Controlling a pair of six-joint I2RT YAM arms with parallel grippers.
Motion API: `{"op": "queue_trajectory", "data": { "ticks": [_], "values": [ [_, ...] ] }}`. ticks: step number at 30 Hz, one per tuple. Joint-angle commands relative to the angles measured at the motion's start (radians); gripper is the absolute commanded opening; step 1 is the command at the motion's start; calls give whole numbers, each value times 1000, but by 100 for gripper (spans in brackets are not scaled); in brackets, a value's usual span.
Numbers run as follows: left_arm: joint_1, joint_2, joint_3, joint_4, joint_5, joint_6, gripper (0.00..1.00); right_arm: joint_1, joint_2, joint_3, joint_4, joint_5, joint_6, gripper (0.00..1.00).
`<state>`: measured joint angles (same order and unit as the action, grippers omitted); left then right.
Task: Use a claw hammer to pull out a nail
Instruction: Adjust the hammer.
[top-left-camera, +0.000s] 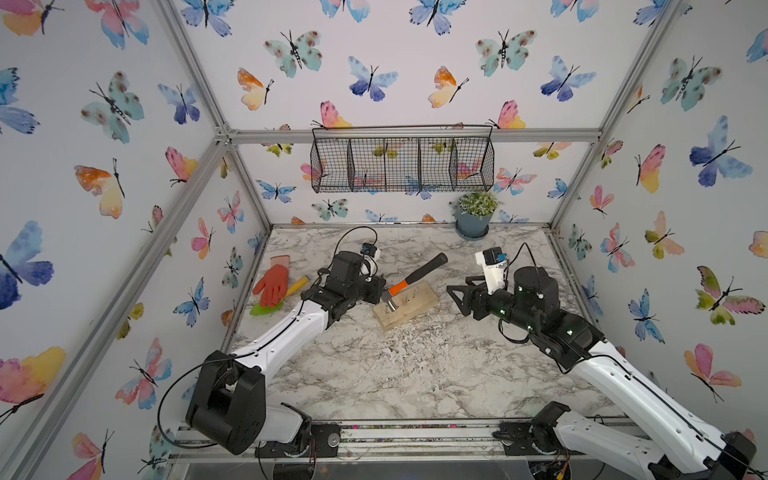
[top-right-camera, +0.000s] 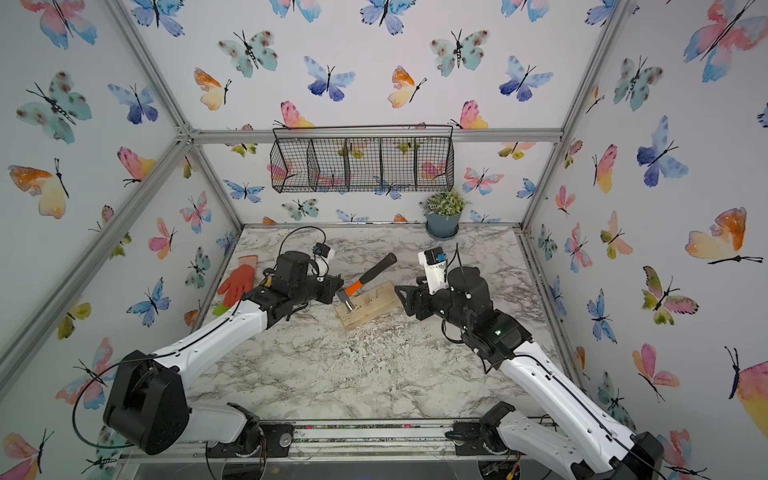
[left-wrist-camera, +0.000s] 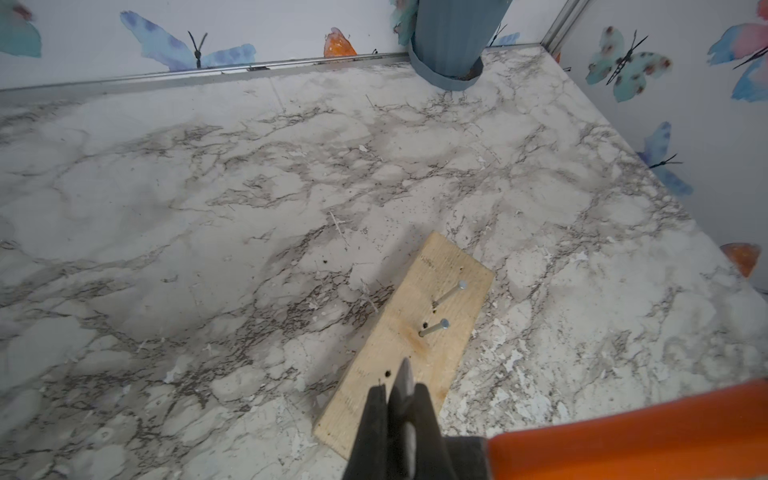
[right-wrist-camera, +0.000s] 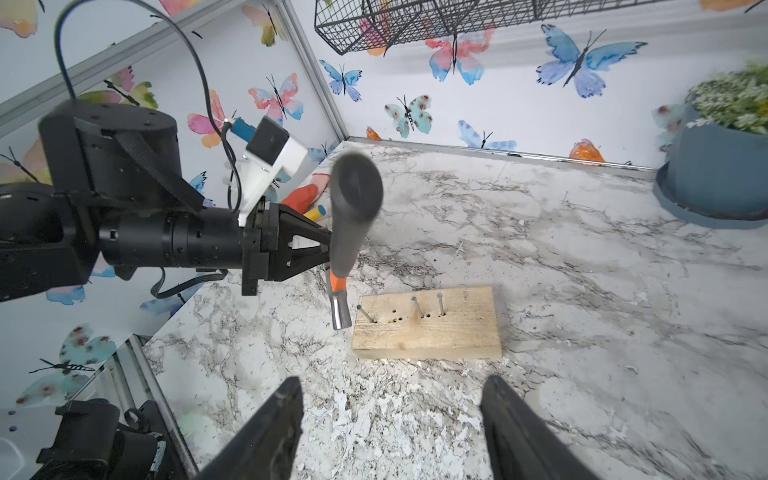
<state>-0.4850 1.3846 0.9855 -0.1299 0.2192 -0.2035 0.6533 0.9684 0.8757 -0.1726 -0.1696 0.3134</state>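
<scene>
Three nails (right-wrist-camera: 417, 307) stand in the wood block (top-left-camera: 417, 306) at mid-frame — the claw hammer (top-left-camera: 424, 270) has its head at the block's left end, beside the leaning nail (right-wrist-camera: 365, 313). The left gripper (top-left-camera: 381, 289) clamps its head; the right gripper (top-left-camera: 455, 300) gapes wide, right of the block.

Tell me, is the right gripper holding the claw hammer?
No, the right gripper is open and empty, well clear of the claw hammer.

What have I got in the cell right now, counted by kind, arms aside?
claw hammer: 1
wooden block: 1
nails in the block: 3
orange glove: 1
yellow-handled green tool: 1
potted plant: 1
wire wall basket: 1
Total: 9
</scene>
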Motion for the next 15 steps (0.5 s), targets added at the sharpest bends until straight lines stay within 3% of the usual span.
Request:
{"op": "queue_trajectory", "data": {
  "ticks": [1, 5, 15],
  "values": [
    [-5, -36, 60, 123, 172, -184, 0, -1, -22, -118, 317, -85, 49, 70],
    [-12, -32, 54, 173, 236, -299, 0, 5, 25, -176, 455, -103, 58, 67],
    [-96, 19, 84, 164, 219, -425, 0, 37, 134, -157, 565, -89, 30, 66]
  ]
}}
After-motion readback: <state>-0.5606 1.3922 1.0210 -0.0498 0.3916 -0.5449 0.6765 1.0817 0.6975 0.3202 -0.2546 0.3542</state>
